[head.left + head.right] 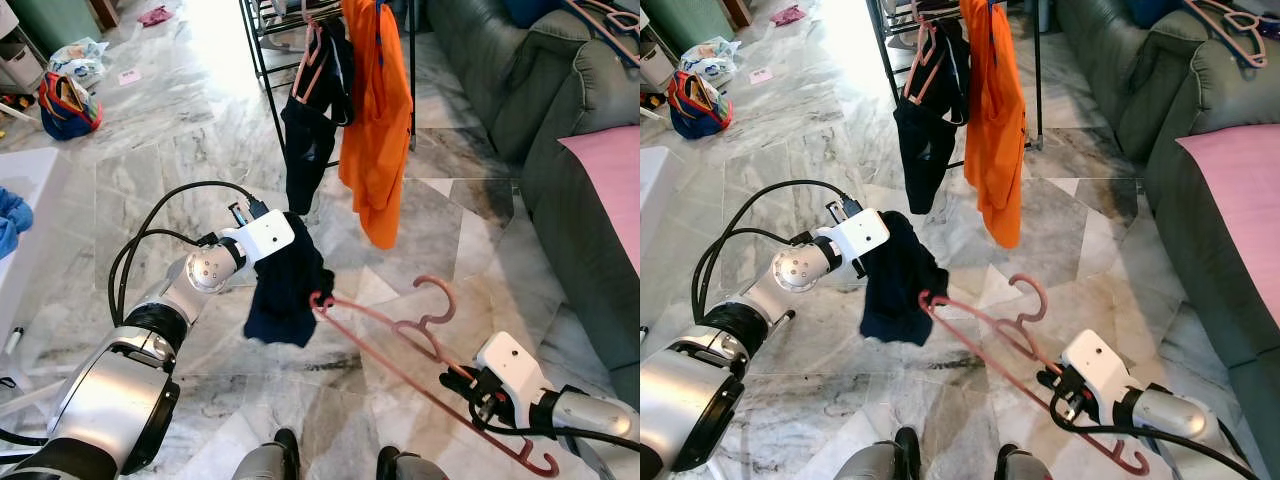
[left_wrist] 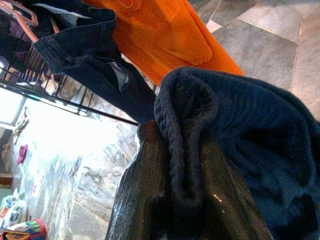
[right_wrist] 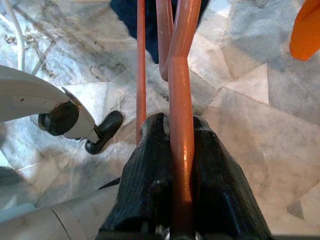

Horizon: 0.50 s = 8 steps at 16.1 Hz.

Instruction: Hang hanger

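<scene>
The left arm reaches forward with elbow bent, its tool [image 2: 185,165] clamped on the dark garment [image 1: 288,290]. The right arm stretches low (forearm nearly level), its tool [image 3: 181,165] closed around the pink hanger [image 1: 400,335].

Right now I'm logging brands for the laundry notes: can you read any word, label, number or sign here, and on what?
None can be read.
The orange garment, the dark garment in the left gripper and the hanger in the right gripper show no print.
</scene>
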Tool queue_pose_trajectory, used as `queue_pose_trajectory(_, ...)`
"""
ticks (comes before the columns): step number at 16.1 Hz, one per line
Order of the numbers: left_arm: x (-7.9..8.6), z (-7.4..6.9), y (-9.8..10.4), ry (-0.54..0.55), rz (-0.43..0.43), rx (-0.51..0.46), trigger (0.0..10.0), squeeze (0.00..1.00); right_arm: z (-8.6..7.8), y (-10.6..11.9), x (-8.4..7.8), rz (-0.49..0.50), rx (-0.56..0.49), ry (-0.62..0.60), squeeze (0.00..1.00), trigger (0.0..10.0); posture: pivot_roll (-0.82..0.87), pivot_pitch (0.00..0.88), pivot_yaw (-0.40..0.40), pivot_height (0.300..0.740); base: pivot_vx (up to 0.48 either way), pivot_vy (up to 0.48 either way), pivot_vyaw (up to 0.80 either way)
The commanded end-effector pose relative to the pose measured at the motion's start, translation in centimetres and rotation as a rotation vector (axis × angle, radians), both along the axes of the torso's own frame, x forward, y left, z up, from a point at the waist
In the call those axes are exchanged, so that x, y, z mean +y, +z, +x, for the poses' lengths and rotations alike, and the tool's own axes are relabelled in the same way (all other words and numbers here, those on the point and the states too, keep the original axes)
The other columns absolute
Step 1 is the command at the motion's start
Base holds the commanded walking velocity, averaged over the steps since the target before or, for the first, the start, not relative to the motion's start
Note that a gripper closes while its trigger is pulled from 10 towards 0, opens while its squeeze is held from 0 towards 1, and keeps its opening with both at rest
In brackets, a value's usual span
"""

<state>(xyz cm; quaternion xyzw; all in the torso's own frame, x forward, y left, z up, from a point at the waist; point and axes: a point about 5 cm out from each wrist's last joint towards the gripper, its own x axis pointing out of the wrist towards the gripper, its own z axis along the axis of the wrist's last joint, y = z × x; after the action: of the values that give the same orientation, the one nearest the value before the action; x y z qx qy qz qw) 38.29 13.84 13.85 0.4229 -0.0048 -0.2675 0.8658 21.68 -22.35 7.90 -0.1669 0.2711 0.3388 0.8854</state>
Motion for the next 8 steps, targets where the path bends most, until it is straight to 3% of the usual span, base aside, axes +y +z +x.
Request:
queue_pose_trajectory(1,0.8,0.0,0.3,0.007,-0.003,-0.012,10.0,0.0,-0.2,0.3,0.4,0.012,0.001,0.026,0.0,10.0,-0.05,0.232,0.119,0.74,0.0,0.0,0.0)
queue_pose_trajectory(4,0.9,-0.1,0.1,0.004,-0.003,0.0,10.0,0.0,0.0,0.6,0.7,0.022,-0.007,0.042,0.0,10.0,-0.05,0.232,0.118,0.74,0.0,0.0,0.0)
queue_pose_trajectory(8,0.9,-0.3,0.0,-0.016,-0.007,0.003,10.0,0.0,0.1,0.2,-0.3,-0.032,-0.007,0.012,0.0,10.0,-0.05,0.232,0.117,0.74,0.0,0.0,0.0)
